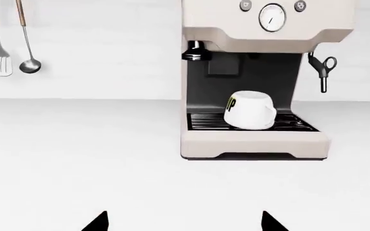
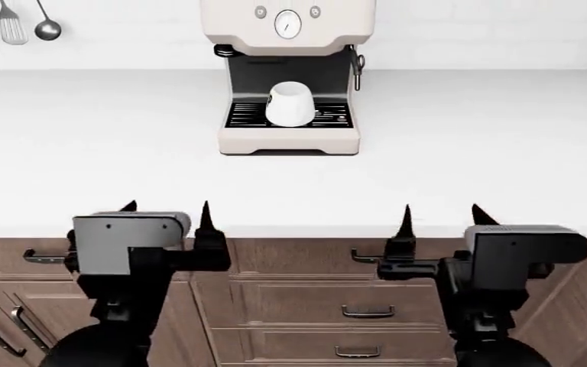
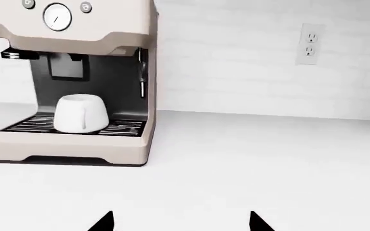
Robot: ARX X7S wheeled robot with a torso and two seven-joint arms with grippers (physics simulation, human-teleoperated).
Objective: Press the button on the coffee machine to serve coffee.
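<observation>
Both claws, left (image 2: 166,206) and right (image 2: 439,208), are held spread and empty, well short of the coffee machine (image 2: 288,76); one fingertip should be carried forward and upward onto a button (image 2: 315,11).

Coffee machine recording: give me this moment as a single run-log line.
stage: before reach | coffee machine: buttons untouched | cup: on drip tray, upside down | left claw: open, near counter edge | right claw: open, near counter edge

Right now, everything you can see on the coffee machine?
The coffee machine is a boxy cream-beige unit standing upright on the white counter against the wall. It has a round dial between two small buttons, a black drip tray and a steam wand at its side. A white mug sits upside down on the tray. Neither gripper touches it.
</observation>
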